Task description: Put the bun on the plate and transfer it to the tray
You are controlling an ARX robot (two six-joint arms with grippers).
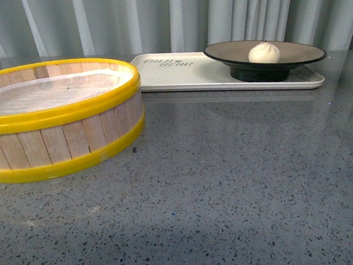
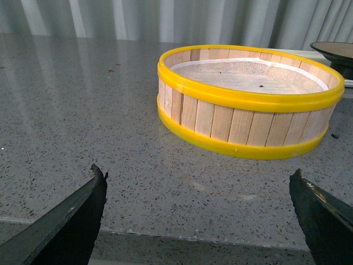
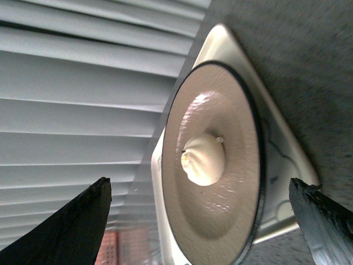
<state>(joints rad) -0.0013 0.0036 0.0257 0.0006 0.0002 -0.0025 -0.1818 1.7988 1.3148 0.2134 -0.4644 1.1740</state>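
left gripper [image 2: 197, 174]: spread wide, nothing between the fingers, low over the speckled grey table [image 2: 83, 99], facing the steamer basket [image 2: 248, 105]. basket liner bare, no buns inside. right gripper [image 3: 198, 182]: likewise wide apart and empty, aimed at the plate [image 3: 220, 105] from off to one side, not touching it.

bun [image 1: 263, 52]: upright, pleats up, near the middle of the plate. plate: on the right-hand part of the tray [image 1: 184, 74], foot flat on it, rim reaching about to the tray's right end. tray: at the back of the table, just beside the basket, lettering toward its left end.

judgement: both steps look done as things lie; nothing left but to keep clear.

handling, bun: probably light and soft, with slightly tacky skin; easy to dent or tear at the pinched top. best taken low on the flanks, below the pleats, with a gentle, partial close.

handling, plate: probably stiff, far heavier than the bun, brittle if knocked. thin black rim the only purchase; best gripped at the near edge, one finger over and one under, kept level to stop the bun rolling. risk: slipping on the smooth rim, or tipping under its own weight.
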